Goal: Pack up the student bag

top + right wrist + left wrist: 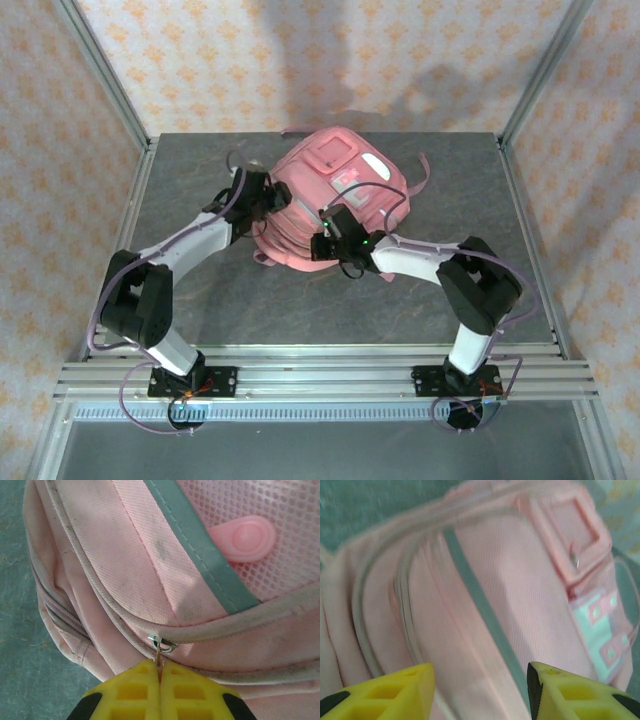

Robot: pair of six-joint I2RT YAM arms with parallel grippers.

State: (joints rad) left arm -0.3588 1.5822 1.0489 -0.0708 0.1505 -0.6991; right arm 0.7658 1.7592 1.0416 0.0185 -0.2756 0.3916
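Note:
The student bag (345, 180), a large pink backpack with grey zip trims, lies in the middle of the table. My left gripper (280, 200) is at the bag's left side. In the left wrist view its yellow fingers (395, 690) stand apart, and the left gripper (480, 685) is open over the pink fabric (520, 595) with nothing pinched. My right gripper (322, 243) is at the bag's near edge. In the right wrist view the right gripper (160, 666) is shut on a thin metal zip pull (159, 655) hanging from its slider ring (163, 644) on the bag (150, 570).
The grey table (300, 310) is fenced by metal frame posts (110, 80) and a near aluminium rail (320, 375). Pink straps (425, 175) trail off the bag's right side. A round pink rubber tab (247, 537) lies on the bag's mesh pocket.

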